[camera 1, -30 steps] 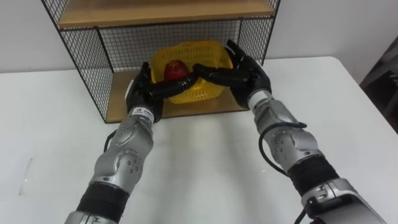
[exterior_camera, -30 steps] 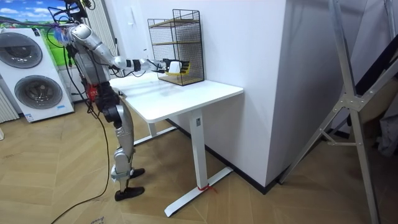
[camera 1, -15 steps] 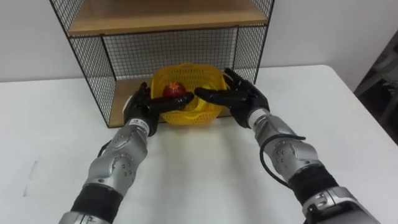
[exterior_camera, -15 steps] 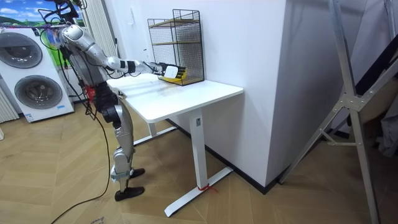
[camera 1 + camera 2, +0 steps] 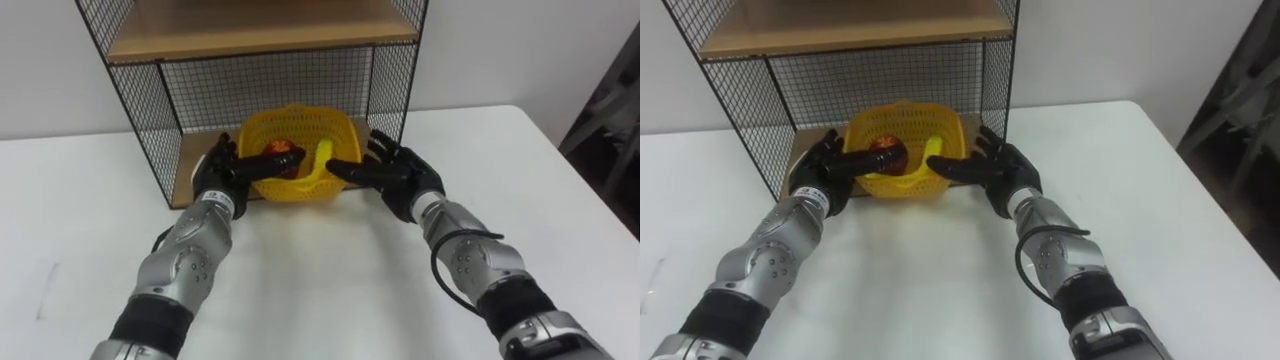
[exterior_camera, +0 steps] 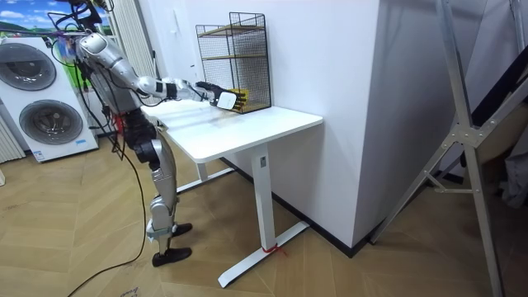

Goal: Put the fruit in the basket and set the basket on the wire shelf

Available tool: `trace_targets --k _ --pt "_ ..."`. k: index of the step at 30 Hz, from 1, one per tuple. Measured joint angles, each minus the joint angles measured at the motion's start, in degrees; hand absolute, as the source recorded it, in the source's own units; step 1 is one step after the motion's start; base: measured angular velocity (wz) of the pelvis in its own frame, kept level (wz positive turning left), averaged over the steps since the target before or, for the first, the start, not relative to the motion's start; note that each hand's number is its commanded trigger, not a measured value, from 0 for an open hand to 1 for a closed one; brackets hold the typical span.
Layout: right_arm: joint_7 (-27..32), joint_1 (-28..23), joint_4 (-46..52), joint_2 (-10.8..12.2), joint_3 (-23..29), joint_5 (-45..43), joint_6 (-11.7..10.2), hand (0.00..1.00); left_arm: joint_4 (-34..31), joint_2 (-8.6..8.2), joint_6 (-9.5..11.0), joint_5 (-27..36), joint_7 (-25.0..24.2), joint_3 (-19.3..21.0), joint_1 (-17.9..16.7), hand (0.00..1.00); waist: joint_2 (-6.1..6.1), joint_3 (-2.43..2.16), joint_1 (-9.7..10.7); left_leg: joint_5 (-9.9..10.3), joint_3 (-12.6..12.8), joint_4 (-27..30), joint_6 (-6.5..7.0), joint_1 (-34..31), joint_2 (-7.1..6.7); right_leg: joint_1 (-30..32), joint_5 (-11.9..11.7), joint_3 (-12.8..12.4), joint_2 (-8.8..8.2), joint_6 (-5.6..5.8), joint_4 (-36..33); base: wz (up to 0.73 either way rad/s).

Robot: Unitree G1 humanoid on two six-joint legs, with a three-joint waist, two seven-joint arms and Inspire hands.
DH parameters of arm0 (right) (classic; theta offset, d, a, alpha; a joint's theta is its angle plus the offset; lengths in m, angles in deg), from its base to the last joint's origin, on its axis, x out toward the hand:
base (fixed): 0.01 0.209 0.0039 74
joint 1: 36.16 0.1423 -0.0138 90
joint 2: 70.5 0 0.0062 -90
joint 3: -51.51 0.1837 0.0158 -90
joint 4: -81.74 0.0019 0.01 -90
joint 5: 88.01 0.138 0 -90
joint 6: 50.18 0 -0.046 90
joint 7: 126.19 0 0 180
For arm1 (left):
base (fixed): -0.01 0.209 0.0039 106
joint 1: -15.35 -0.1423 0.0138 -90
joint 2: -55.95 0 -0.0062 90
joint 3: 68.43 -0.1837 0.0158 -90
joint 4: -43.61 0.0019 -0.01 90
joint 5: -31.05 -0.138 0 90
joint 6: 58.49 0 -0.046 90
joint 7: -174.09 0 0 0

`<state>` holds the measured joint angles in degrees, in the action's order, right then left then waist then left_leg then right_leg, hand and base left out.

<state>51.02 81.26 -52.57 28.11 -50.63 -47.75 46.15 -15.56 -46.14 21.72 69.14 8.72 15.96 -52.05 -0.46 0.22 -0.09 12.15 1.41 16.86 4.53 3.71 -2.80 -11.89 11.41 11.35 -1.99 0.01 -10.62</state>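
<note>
The basket (image 5: 290,188) is seen on the bottom board of the wire shelf (image 5: 270,75), close to the board's front edge. An apple (image 5: 886,155) and a banana (image 5: 318,160) lie inside it. The shelf stands at the far edge of the surface (image 5: 320,270), against the wall.

The basket lies straight ahead, between the two hands. The left hand (image 5: 222,172) is set at the basket's left side, its fingers stretched flat across the near rim and over the apple. No curl round the rim can be made out. The right hand (image 5: 398,178) is held just beside the basket's right side with fingers spread and straight, tips pointed in toward the basket. Whether they touch it cannot be told. The left hand is the nearer.

The placing is judged all but done, so a straight pull-back of both hands is called for. Wire walls close in on either side and a board overhead, so open room is found only toward the surface's near edge. The left fingers should be lifted first, or the basket may be dragged off the board.
</note>
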Motion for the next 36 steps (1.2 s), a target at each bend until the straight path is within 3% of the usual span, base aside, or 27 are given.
trace_targets --k 5,9,19,25,28,36 --pt "0.0 -0.18 0.34 0.02 -0.06 -2.05 0.0 0.0 -0.22 0.69 0.01 0.03 0.07 -0.03 0.0 0.0 -0.51 -0.33 -0.01 -0.08 0.13 -0.43 -0.02 0.3 -0.04 -0.02 0.0 -0.08 -0.04 0.0 0.01 0.0" --pt "-0.19 -2.02 3.1 -0.05 -0.05 -3.34 -0.08 0.0 -0.52 1.75 0.68 0.01 -0.05 -0.04 -0.01 0.0 -0.52 -0.34 0.06 -0.17 0.28 -0.98 -0.07 0.75 -0.02 -0.23 0.01 -0.05 -0.39 0.01 0.01 -0.01" --pt "-0.45 -4.45 9.63 -1.22 -0.04 -3.59 -0.81 0.0 -4.56 1.9 2.05 -0.86 -0.4 -0.08 -1.09 0.0 -0.5 -0.33 -0.21 -0.3 0.42 -1.52 -0.08 0.93 -0.07 -0.21 0.01 -0.21 -0.11 0.02 0.0 0.0" --pt "0.21 -5.64 13.97 -1.71 -0.01 -3.32 -0.88 0.0 -10.82 2.06 3.5 -1.65 -1.82 -0.09 -4.78 0.0 -0.4 -0.26 -0.35 -0.31 0.67 -1.59 -0.09 1.01 0.02 0.02 0.01 -0.34 -0.12 0.03 0.0 -0.02" --pt "0.19 -5.69 15.31 -2.0 0.09 -2.28 -1.67 0.0 -13.05 2.1 3.84 -1.65 -3.1 -0.1 -6.23 0.0 -0.02 -0.02 -0.36 -0.35 0.61 -1.58 -0.16 1.07 0.03 -0.04 0.01 -0.28 -0.11 0.03 0.03 0.0" --pt "0.11 -12.62 25.52 -2.31 0.5 -2.67 -2.05 0.0 -19.13 2.12 4.08 -6.25 -4.36 -0.15 -12.15 0.0 0.12 0.09 -0.38 -0.34 0.63 -1.67 -0.16 0.97 0.04 0.06 0.01 -0.34 -0.04 0.03 0.09 0.0"
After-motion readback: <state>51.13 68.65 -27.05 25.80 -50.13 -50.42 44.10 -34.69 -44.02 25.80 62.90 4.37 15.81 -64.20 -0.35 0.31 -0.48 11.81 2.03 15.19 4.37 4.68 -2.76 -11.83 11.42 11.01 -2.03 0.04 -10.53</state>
